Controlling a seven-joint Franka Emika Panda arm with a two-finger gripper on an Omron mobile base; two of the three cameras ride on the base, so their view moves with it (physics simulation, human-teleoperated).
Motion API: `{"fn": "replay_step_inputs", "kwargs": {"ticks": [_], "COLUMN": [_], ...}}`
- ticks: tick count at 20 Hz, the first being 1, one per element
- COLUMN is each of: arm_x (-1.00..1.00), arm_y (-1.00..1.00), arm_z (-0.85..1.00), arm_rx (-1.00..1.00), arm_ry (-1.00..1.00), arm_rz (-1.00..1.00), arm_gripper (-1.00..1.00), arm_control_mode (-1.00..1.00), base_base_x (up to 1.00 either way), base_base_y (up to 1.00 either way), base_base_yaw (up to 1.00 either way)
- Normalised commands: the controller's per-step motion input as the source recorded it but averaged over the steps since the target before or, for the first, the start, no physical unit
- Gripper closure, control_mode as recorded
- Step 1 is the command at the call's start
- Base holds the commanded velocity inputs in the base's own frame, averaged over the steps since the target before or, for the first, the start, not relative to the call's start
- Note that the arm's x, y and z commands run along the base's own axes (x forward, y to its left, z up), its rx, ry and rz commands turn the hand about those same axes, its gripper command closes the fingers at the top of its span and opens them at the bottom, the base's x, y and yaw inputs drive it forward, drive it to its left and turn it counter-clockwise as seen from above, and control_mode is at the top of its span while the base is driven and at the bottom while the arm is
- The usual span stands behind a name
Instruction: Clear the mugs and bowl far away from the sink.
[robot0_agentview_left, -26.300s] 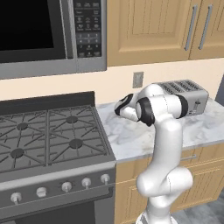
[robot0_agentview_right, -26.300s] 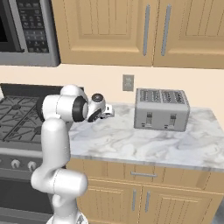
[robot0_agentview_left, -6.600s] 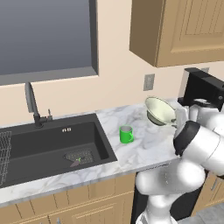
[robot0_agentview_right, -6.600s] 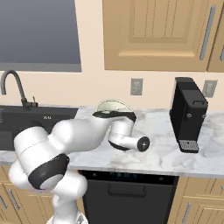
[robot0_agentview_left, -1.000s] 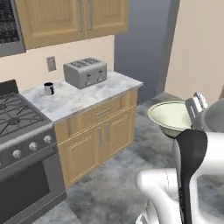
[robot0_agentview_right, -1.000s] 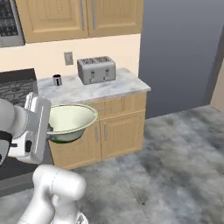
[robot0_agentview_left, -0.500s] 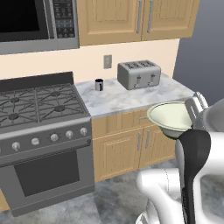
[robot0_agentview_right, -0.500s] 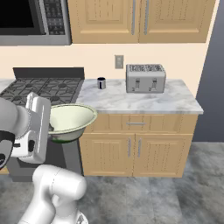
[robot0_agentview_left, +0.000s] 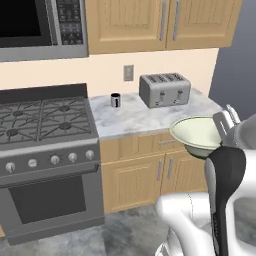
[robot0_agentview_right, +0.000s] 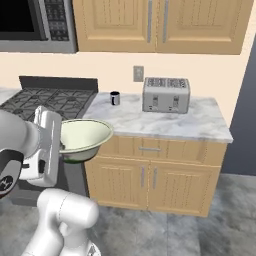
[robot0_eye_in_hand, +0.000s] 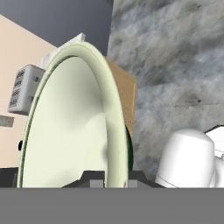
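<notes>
Carrying the bowl (robot0_agentview_left: 199, 134) in mid-air, the gripper (robot0_eye_in_hand: 114, 178) is pinching its rim with jaws nearly closed, in front of the marble counter (robot0_agentview_right: 165, 122). Bowl is looking rigid, smooth, likely slippery and chip-prone; broad and shallow, so the thin rim is serving as the only handhold and could be pivoting. Dark mug (robot0_agentview_left: 115, 100) is sitting on the counter beside the toaster (robot0_agentview_left: 164, 89). No legible writing showing anywhere.

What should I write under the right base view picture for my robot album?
The robot's gripper carries a pale bowl toward the marble counter with a dark mug and toaster.
</notes>
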Motion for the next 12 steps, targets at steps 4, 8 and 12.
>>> {"fn": "replay_step_inputs", "kwargs": {"ticks": [4, 8, 12], "arm_x": [0.00, 0.00, 0.00], "arm_y": [0.00, 0.00, 0.00], "arm_z": [0.00, 0.00, 0.00], "arm_rx": [0.00, 0.00, 0.00], "arm_ry": [0.00, 0.00, 0.00], "arm_rz": [0.00, 0.00, 0.00], "arm_gripper": [1.00, 1.00, 1.00], "arm_control_mode": [1.00, 1.00, 1.00], "base_base_x": [0.61, 0.79, 0.71], "base_base_y": [0.01, -0.04, -0.27], "base_base_yaw": [0.15, 0.12, 0.13]}}
